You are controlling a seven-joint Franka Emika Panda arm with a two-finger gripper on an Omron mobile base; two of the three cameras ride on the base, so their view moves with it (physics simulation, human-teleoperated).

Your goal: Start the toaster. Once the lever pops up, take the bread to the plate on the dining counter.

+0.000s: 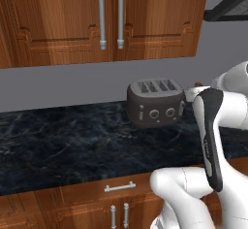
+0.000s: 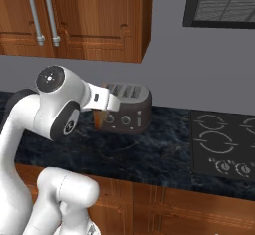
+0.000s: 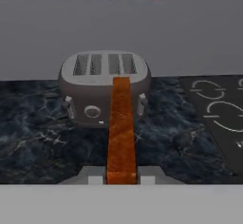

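Observation:
The dark grey toaster stands at the back of the black-topped counter, its slots empty. A pale lever shows on each side of its front. My gripper is shut on the bread, a tan-brown slice seen edge-on, held in front of and a little above the toaster's front. In the right base view the bread hangs below the hand, left of the toaster. The plate and the dining counter are out of view.
The black marbled counter runs left of the toaster, over wooden drawers. A black cooktop lies to the right. Wooden wall cabinets hang above, and a dark hood hangs over the cooktop.

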